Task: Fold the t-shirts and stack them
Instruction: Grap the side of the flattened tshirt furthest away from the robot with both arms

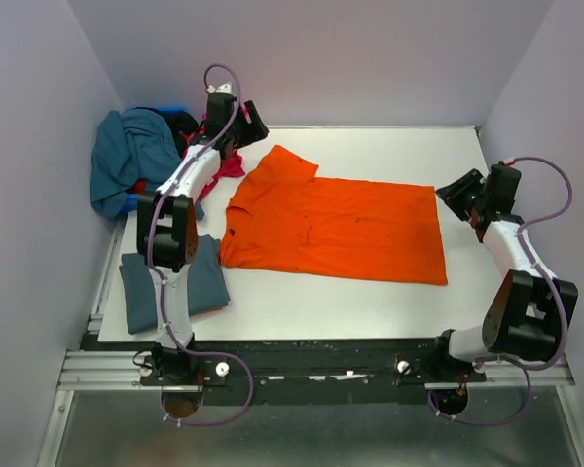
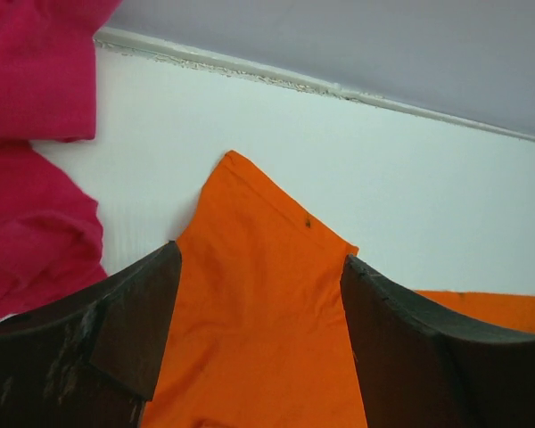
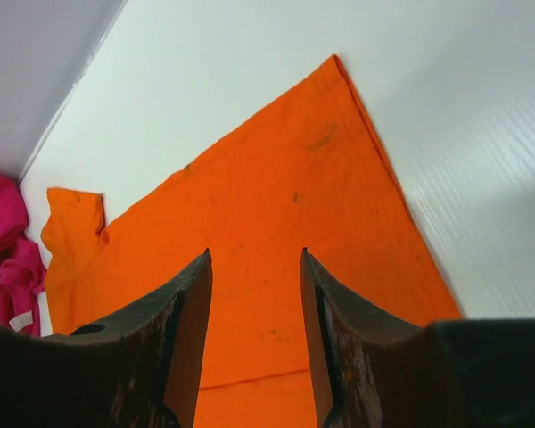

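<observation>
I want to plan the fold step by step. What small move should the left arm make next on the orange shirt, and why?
Probably lower the left arm so its open jaws close on the sleeve of the orange t-shirt. That sleeve sticks out from the flat body toward the far edge, and the jaws hover open just over it, holding nothing.

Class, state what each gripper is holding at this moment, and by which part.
Nothing is held. The left gripper and the right gripper both stand open over the orange shirt, with no cloth pinched.
</observation>
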{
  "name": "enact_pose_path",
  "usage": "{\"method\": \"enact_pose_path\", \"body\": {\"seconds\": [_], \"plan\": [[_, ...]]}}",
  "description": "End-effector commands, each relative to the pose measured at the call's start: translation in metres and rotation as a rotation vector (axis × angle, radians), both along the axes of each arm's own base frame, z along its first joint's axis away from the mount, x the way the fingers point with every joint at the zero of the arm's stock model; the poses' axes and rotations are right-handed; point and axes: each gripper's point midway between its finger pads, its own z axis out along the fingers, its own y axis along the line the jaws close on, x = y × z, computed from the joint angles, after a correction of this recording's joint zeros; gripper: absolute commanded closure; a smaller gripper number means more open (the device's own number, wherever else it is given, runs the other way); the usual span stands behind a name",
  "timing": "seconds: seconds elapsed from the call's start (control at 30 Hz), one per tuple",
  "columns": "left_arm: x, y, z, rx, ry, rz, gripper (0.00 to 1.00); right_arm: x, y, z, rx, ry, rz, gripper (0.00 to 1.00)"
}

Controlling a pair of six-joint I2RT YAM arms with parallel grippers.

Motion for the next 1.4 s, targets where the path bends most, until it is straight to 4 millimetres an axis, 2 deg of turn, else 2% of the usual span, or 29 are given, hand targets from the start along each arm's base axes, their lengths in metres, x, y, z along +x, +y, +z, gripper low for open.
{"method": "enact_pose_path", "body": {"seconds": [0.0,0.1,0.13,0.23,0.4,0.57,0.67,0.77,0.9,1.1,1.23,1.37], "plan": [[0.031,-0.015,-0.034,-0.034,0.07,-0.039,0.18,0.022,-0.003,0.016,-0.01,-0.06,0.006,0.48],[0.054,-0.023,-0.051,-0.06,0.089,-0.039,0.19,0.027,-0.006,0.014,-0.012,-0.064,-0.002,0.48],[0.058,-0.024,-0.067,-0.056,0.121,-0.033,0.19,0.028,-0.006,0.013,-0.013,-0.063,-0.003,0.48],[0.069,-0.019,-0.097,-0.025,0.182,0.015,0.2,0.03,-0.009,0.013,-0.023,-0.064,-0.01,0.48],[0.069,-0.013,-0.126,0.001,0.213,0.045,0.23,0.037,-0.017,0.002,-0.06,-0.027,-0.017,0.48],[0.064,-0.017,-0.15,-0.015,0.28,0.028,0.36,0.044,-0.018,-0.022,-0.039,0.064,-0.006,0.48],[0.06,-0.021,-0.16,-0.041,0.311,0.014,0.42,0.046,-0.019,-0.027,-0.041,0.076,-0.01,0.48],[0.058,-0.029,-0.166,-0.08,0.33,-0.017,0.51,0.048,-0.021,-0.027,-0.055,0.078,-0.014,0.48],[0.062,-0.036,-0.163,-0.113,0.303,-0.047,0.58,0.058,-0.026,-0.037,-0.077,0.111,-0.022,0.48],[0.066,-0.041,-0.161,-0.184,0.279,-0.089,0.89,0.076,-0.033,-0.056,-0.089,0.22,-0.017,0.51],[0.066,-0.04,-0.162,-0.216,0.274,-0.11,0.99,0.085,-0.033,-0.072,-0.062,0.275,-0.026,0.52],[0.066,-0.038,-0.158,-0.23,0.253,-0.119,1.0,0.094,-0.032,-0.085,-0.039,0.292,-0.024,0.52]]}}
